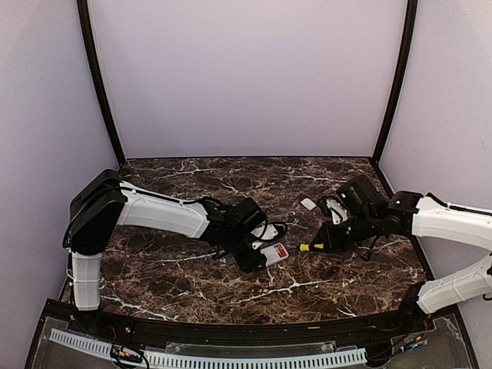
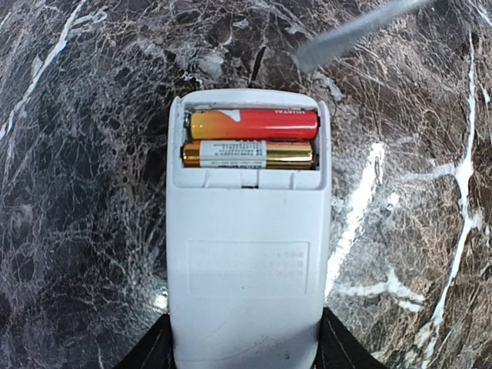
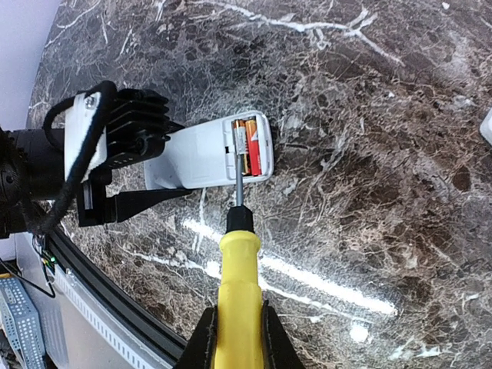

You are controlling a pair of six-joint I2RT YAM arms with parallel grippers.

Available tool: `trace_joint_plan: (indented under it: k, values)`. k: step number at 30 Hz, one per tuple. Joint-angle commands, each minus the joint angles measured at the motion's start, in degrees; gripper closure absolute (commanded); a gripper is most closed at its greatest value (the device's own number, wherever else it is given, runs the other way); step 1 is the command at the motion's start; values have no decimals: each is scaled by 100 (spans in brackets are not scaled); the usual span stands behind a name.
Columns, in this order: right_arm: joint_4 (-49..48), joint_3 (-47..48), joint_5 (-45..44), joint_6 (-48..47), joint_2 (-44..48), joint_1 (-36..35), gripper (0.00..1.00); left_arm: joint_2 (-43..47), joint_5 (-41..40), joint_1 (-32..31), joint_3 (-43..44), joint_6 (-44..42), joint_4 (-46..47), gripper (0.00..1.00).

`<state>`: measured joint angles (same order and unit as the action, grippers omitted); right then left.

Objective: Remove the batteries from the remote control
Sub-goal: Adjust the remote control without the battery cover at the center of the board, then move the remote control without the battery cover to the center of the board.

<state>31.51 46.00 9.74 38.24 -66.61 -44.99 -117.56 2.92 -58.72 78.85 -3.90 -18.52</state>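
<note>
**Both cells lie in the opened remote, screwdriver aimed at the bay**

The left arm reaches low across the dark brown marble table [image 1: 192, 284]. Its left gripper [image 1: 257, 250] is clamped on the sides of the white plastic remote control [image 2: 244, 254], which lies back-up with the compartment uncovered. Two slim batteries [image 2: 250, 138] lie side by side inside, the red-and-orange one nearest the remote's end. The right arm bends in from the right, and the right gripper [image 3: 238, 338] is closed round the yellow-handled screwdriver [image 3: 240, 284]. The screwdriver's metal shaft points into the compartment, but whether it touches anything cannot be told
</note>
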Motion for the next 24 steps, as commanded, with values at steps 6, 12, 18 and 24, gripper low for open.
trace_joint_plan:
  k: [6,12,18,24]
  values:
    - [95,61,394,-396,-320,-61,100,427,88,-8,-755,-512,312,60]
    - [388,337,267,-560,-646,-208,100,743,101,-37,-1112,-853,690,62]
    - [517,572,348,-558,-656,-260,100,917,145,-198,-1410,-1286,795,62]
    - [760,596,478,-552,-661,-344,100,1301,443,-370,-1702,-1550,936,62]
